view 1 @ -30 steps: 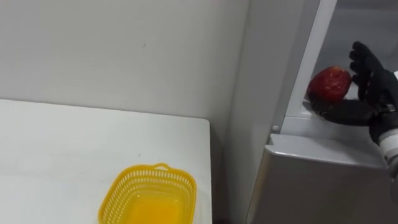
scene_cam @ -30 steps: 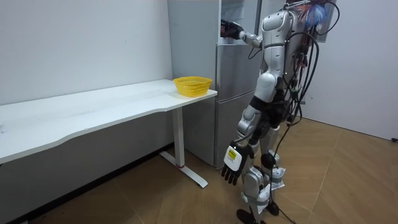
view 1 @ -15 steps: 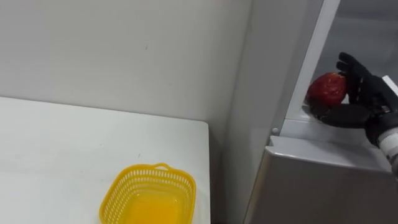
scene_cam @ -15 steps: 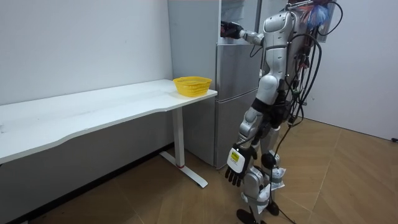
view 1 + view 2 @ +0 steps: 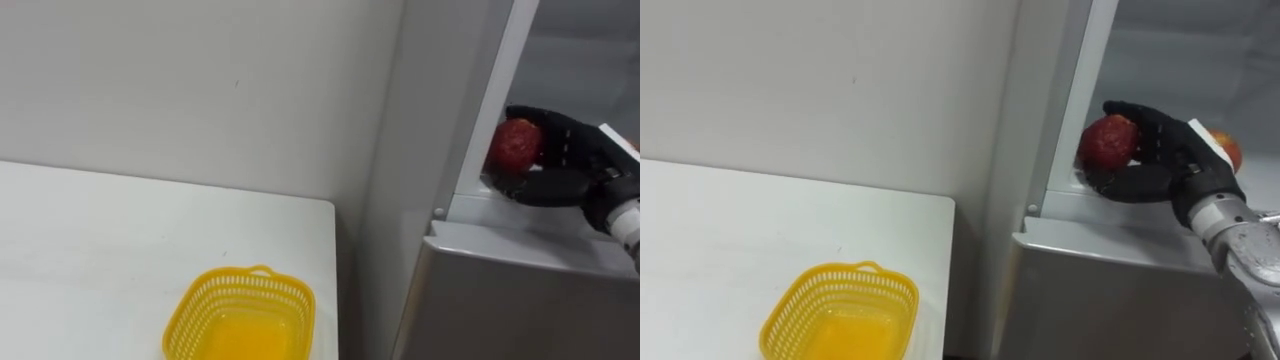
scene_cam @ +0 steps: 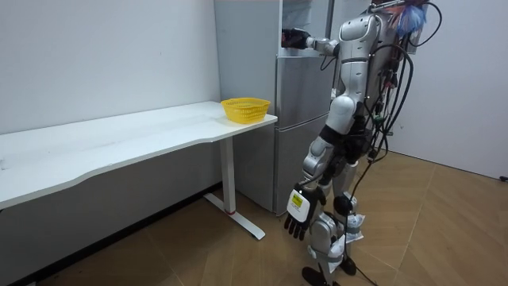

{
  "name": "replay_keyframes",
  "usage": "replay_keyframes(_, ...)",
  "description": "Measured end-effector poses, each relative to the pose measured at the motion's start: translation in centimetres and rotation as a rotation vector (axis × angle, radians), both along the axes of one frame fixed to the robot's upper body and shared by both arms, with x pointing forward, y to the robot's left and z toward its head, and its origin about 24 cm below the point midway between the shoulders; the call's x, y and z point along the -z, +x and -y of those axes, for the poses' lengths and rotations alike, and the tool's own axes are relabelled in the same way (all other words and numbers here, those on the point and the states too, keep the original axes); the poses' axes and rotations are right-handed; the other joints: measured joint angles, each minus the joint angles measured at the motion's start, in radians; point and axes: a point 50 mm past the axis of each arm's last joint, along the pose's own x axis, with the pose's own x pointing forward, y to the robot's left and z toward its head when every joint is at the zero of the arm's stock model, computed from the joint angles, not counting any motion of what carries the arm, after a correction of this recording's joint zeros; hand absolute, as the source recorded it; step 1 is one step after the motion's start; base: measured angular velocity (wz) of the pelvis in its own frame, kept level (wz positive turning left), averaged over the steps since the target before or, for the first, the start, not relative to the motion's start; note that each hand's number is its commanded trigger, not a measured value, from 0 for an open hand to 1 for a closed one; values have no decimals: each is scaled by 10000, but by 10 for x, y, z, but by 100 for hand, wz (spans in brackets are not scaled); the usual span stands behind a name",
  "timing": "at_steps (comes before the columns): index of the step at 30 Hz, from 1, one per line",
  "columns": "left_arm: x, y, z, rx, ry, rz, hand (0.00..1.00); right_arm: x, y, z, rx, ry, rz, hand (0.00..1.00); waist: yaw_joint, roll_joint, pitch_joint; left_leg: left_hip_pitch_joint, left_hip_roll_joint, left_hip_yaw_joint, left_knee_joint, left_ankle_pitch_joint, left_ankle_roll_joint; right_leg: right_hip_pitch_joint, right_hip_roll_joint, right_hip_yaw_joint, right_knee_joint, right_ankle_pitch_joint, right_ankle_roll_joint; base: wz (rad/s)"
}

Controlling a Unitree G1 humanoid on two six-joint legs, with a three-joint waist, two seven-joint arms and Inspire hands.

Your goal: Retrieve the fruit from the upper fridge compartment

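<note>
Apple [image 5: 513, 145] gripped at the near lip of the upper fridge [image 5: 560, 60]

Half a second ago the right hand [image 5: 585, 160] stood spread behind the red fruit with only the thumb under it; now its fingers [image 5: 545, 122] have curled over the top and the thumb closes from below, so the apple is clasped, sitting just above the compartment's sill at its left edge and probably not yet clear of the opening. That looks like the grasp completed, with the draw-out to come. A second reddish-orange fruit [image 5: 1230, 150] lies farther in, behind the hand. To the left and nearer, a yellow basket [image 5: 262, 285] waits empty on the white desk [image 5: 100, 240], a likely place for the fruit. The left hand [image 6: 298, 226] hangs relaxed beside the robot's leg as it stands facing the fridge.
</note>
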Motion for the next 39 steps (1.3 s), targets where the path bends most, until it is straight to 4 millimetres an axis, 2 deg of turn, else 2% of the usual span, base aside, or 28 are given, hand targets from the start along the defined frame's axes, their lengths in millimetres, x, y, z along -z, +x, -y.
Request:
replay_keyframes(21, 0, 2, -1, 9, 55, 52, 0, -3, 0, -1, 19, -10, 8, 100, 51, 11, -5, 36, 18, 47, -9, 0, -1, -22, 8, 67, 92, 0, 0, 0)
replay_keyframes(24, 0, 2, -1, 5, 92, 48, 0, -9, 0, -6, -24, -467, 176, 100, 43, -39, -39, 2, 33, 156, -28, 2, -4, -111, 31, 227, 93, 2, -4, -12)
replay_keyframes(30, -1, 6, -2, 39, 274, 245, 0, -18, -3, -16, 119, -1344, 622, 100, 37, -31, -37, -9, 44, 250, -36, 2, -3, -176, 40, 293, 90, 14, -23, -5)
replay_keyframes(33, -1, 7, -1, 78, 249, 340, 0, -24, -8, -27, 221, -2282, 1056, 100, 27, 62, -40, -12, 57, 277, -42, 2, -4, -189, 43, 296, 89, 15, -23, 0)
replay_keyframes(36, 0, 6, 1, 73, 264, 395, 0, -21, -19, -41, 357, -2838, 1631, 100, 41, 220, -88, 17, 57, 286, -29, 2, -4, -176, 44, 312, 88, 16, -23, 0)
replay_keyframes(39, 1, 8, 5, 125, 251, 631, 0, -19, -31, -52, 587, -2739, 2301, 100, 43, 435, -61, 13, 74, 506, -76, 2, -3, -254, 36, 357, 103, 16, -23, -11)
